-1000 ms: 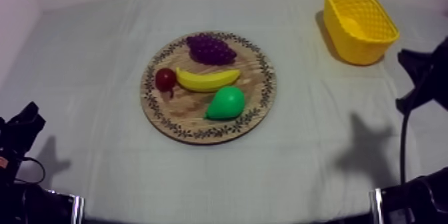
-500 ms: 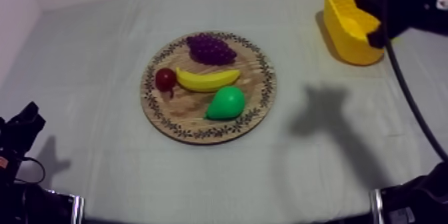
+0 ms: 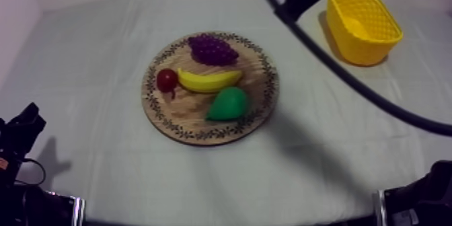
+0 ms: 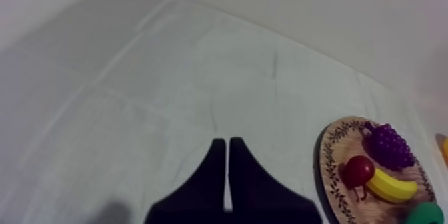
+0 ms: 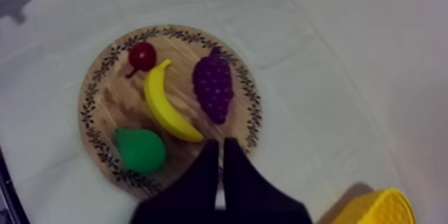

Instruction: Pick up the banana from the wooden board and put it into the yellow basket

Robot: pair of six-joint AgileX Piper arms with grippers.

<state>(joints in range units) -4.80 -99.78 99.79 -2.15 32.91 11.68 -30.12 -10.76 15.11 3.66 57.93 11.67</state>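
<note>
Currently the banana [image 3: 208, 79] lies on the board [image 3: 183, 112], outside the yellow basket [image 3: 364, 47].

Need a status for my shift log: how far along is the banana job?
Done: nothing yet; the banana lies on the wooden board, and the yellow basket holds no fruit. In hand: the right gripper, shut on nothing, hovers high above the table; the left gripper rests shut over the cloth. Left: open, grasp, carry, drop.
</note>
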